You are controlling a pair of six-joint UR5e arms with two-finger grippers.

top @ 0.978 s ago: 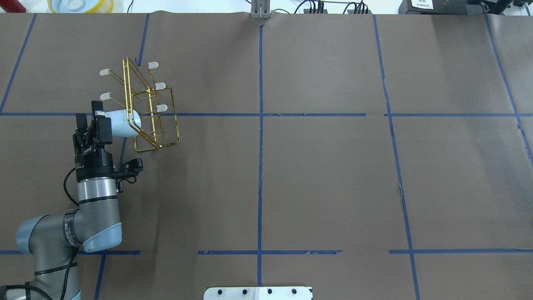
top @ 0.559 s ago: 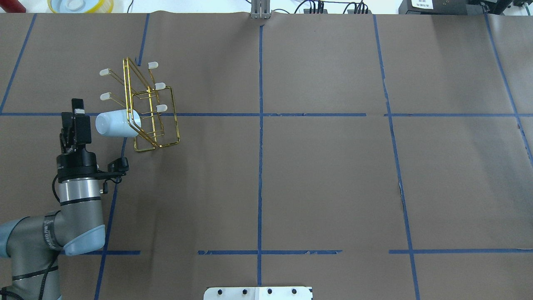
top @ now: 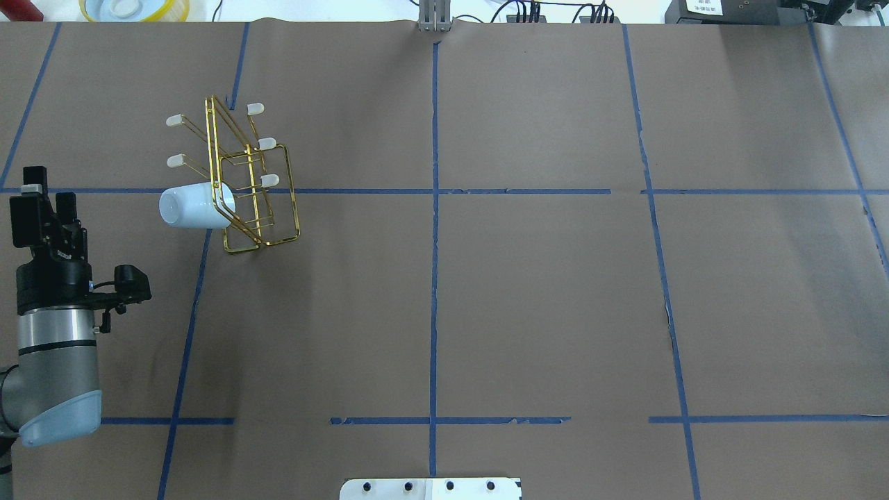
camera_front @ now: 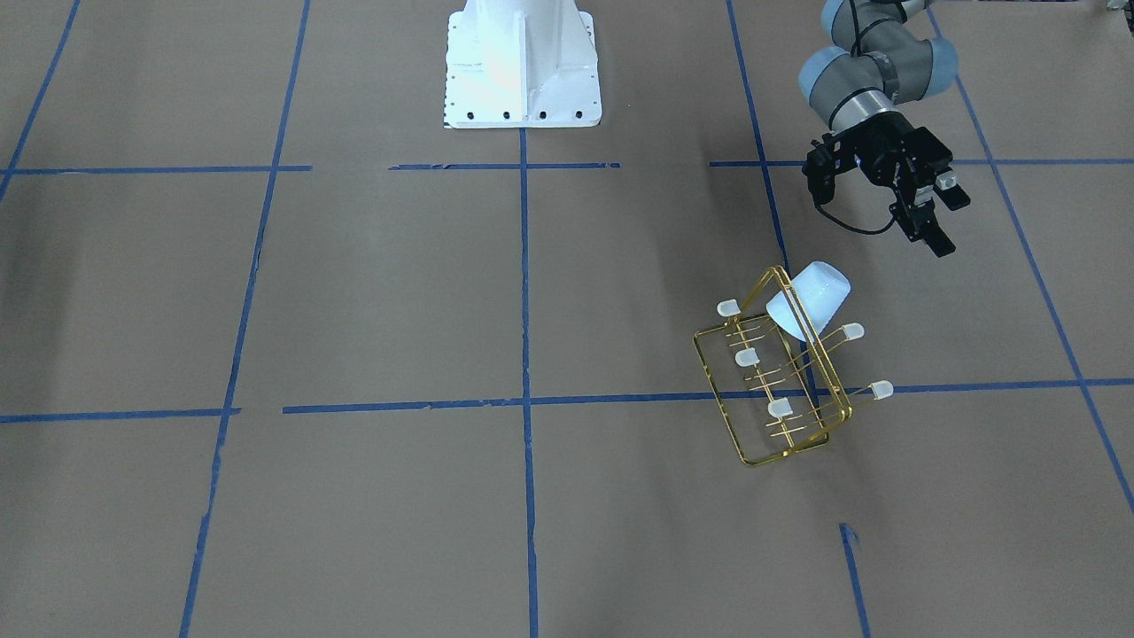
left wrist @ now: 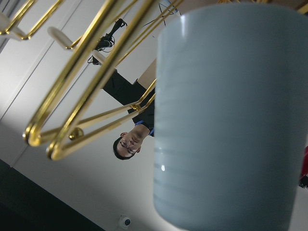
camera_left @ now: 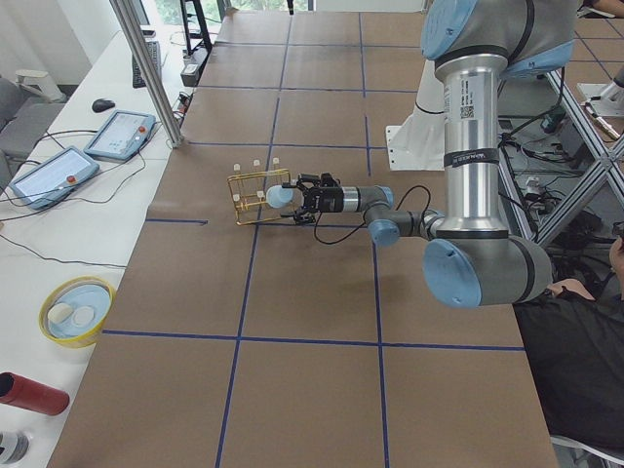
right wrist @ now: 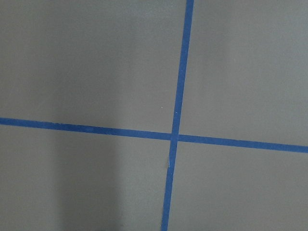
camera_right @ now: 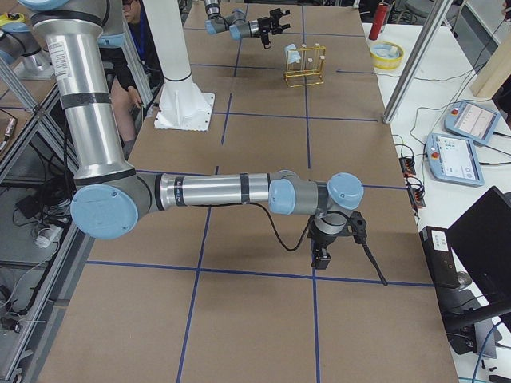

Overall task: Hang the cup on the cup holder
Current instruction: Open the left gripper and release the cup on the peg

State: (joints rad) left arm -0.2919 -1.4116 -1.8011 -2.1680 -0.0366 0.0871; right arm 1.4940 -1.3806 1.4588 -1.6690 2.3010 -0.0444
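Note:
The pale blue cup [top: 189,206] hangs tilted on a lower prong of the gold wire cup holder [top: 258,208], its base pointing left. Both also show in the front view, the cup [camera_front: 813,298] and the holder [camera_front: 772,416]. My left gripper [top: 48,193] is open and empty, well to the left of the cup and apart from it; it also shows in the front view [camera_front: 948,223]. The left wrist view is filled by the cup [left wrist: 231,120] and gold wires [left wrist: 77,120]. My right gripper [camera_right: 319,257] points down at bare table far from the holder; I cannot tell its state.
A yellow bowl [top: 133,8] sits beyond the table's far left corner. A metal post [top: 435,17] stands at the far edge centre. The white robot base [camera_front: 523,62] is at the near edge. Blue tape lines cross the brown table cover [top: 542,292].
My left gripper has let go of the cup and drawn back to the left, away from the holder. The cup stays hanging on the prong.

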